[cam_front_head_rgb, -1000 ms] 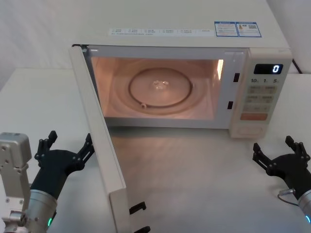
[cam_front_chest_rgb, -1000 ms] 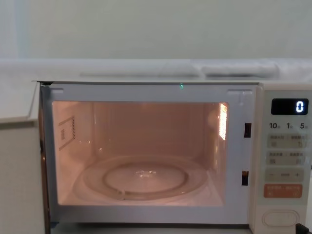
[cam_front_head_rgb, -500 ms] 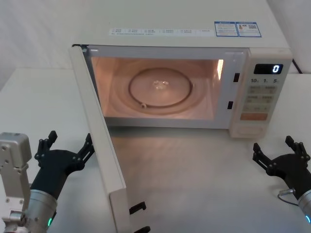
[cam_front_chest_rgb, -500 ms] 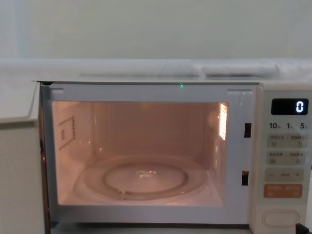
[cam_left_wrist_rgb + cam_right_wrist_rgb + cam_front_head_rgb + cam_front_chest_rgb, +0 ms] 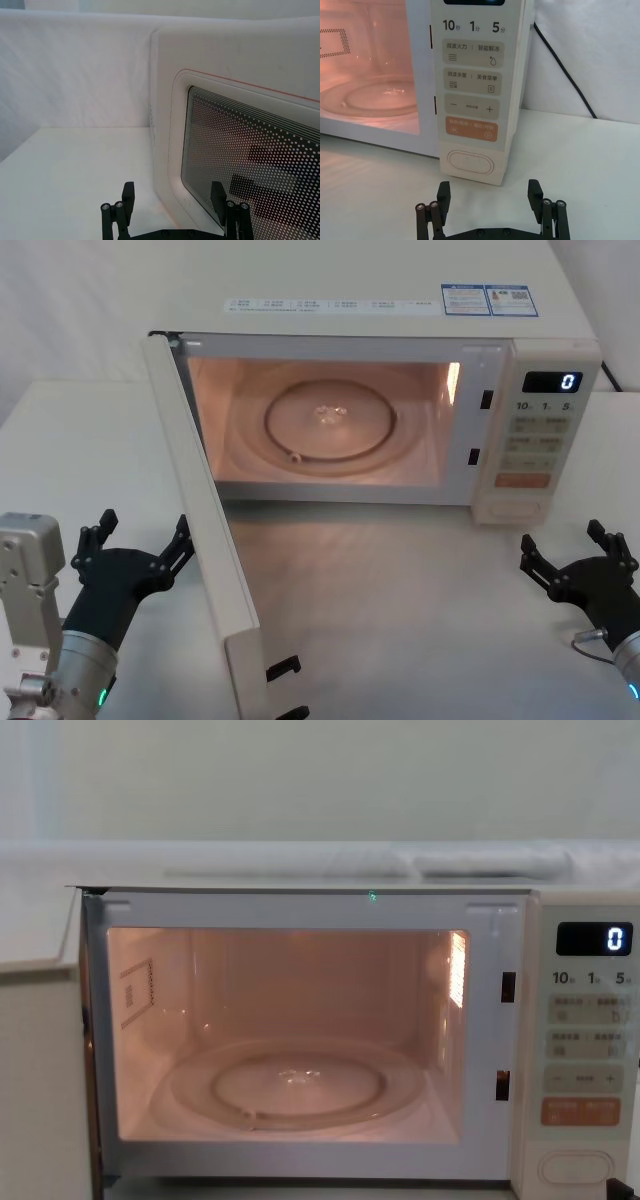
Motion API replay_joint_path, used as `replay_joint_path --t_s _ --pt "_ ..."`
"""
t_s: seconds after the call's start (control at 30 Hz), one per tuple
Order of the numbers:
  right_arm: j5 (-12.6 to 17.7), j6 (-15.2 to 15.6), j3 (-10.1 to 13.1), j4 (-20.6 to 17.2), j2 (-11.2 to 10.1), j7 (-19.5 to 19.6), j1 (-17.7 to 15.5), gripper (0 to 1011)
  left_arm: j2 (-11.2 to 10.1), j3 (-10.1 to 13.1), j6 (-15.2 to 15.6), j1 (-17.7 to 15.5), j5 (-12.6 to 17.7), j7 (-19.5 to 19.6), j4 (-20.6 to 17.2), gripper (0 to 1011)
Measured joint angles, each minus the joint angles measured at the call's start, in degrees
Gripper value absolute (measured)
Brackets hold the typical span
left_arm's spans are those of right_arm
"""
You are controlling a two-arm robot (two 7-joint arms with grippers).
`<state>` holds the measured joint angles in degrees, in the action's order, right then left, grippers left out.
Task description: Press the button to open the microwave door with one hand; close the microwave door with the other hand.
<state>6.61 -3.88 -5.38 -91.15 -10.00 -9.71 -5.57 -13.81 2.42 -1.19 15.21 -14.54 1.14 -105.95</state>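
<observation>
On the table's left side, the left gripper (image 5: 138, 543) hung low with its fingers spread apart, grasping nothing, just outside the microwave door (image 5: 205, 530). That door stood swung wide open toward the robot, hinged at the oven's left edge; in the left wrist view its dotted dark window (image 5: 255, 165) with the thin pink outline lay close ahead of the parted fingers (image 5: 128, 192). Behind it the lit cavity held a glass turntable (image 5: 329, 420). Further right, the control panel (image 5: 540, 435) showed a 0 on its display (image 5: 552, 382), and the button (image 5: 470, 162) sat at its bottom, below the orange key (image 5: 470, 129). Farthest right, the right gripper (image 5: 578, 553) hovered released, near the button but apart from it.
</observation>
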Motion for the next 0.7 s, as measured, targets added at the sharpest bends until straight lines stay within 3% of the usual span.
replay_joint_path --t_s 0.7 --pt "0.0 0.0 0.0 0.0 0.0 0.0 0.0 1001 0.0 0.0 0.0 0.0 0.0 0.0 0.0 1001"
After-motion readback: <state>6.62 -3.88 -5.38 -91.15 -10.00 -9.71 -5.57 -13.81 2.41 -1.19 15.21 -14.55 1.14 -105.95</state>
